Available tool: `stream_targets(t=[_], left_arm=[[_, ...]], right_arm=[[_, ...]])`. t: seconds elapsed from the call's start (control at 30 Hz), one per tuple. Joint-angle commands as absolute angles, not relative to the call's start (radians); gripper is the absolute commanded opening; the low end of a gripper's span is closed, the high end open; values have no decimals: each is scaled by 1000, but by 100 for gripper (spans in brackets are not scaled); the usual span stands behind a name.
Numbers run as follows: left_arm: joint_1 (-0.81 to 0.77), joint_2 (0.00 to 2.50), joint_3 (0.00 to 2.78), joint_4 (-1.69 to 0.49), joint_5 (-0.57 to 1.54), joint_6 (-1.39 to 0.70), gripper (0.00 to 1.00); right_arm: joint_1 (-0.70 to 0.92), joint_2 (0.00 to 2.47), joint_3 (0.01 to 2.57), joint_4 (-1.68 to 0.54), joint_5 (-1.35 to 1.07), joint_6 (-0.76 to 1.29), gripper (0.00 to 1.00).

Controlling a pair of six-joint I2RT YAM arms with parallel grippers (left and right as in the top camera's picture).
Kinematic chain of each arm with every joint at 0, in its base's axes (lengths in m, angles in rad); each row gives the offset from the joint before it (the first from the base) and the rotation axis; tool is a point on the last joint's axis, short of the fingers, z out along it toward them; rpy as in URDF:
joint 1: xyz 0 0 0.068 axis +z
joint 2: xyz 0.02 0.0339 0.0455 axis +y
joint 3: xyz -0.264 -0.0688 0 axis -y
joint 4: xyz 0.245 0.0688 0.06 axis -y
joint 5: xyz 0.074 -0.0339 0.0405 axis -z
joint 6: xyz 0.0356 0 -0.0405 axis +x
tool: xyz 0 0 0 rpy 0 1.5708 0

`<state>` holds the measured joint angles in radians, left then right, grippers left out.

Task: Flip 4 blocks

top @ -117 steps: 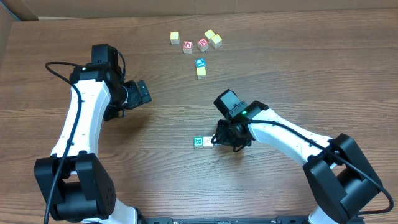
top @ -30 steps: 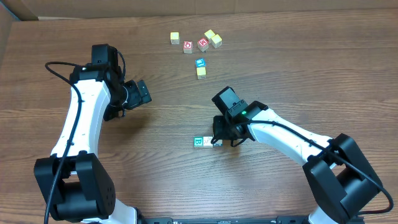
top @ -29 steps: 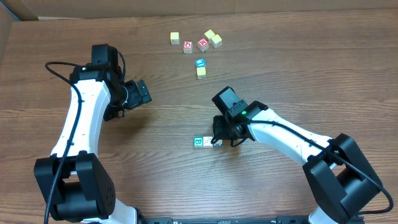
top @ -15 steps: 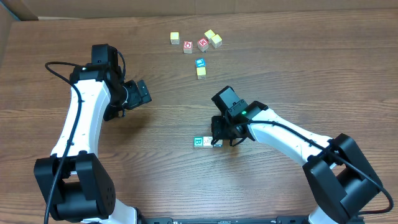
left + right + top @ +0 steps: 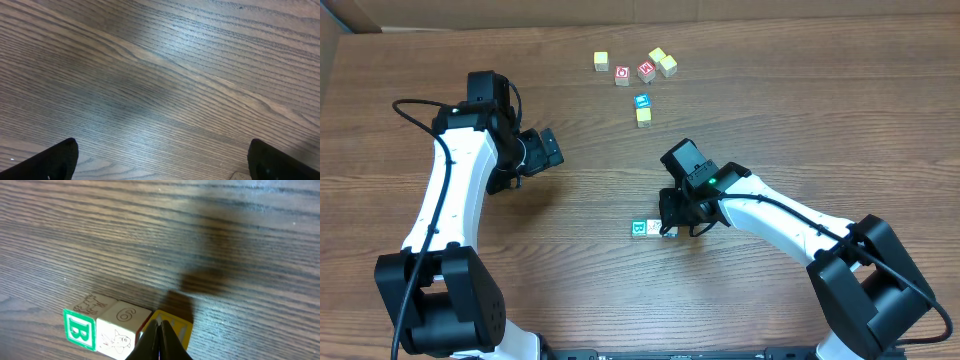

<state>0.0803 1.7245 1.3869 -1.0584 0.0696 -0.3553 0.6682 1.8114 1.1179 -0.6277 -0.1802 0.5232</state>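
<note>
Your left gripper hangs released, well to the left of the green B block. As about four seconds ago, the white block is in sight touching that block's right side. Your right gripper, clenched on nothing, has edged leftward. The right wrist view shows the yellow block (touching the white one) behind the pinched fingertips.
</note>
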Motion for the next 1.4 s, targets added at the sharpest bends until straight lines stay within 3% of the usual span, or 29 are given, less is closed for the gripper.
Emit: stream_targets(t=[0.0, 0.5, 0.77, 1.37], left_arm=[[78, 1732, 1403, -1058, 59, -336, 100], [78, 1732, 1403, -1058, 59, -336, 100], [78, 1732, 1403, -1058, 59, -336, 100], [78, 1732, 1403, -1058, 59, -336, 100]], right_arm=[[669, 1814, 1118, -637, -189, 515, 4], [665, 1814, 1119, -589, -88, 524, 8], [665, 1814, 1118, -645, 32, 695, 8], [674, 1814, 1118, -739, -107, 767, 4]])
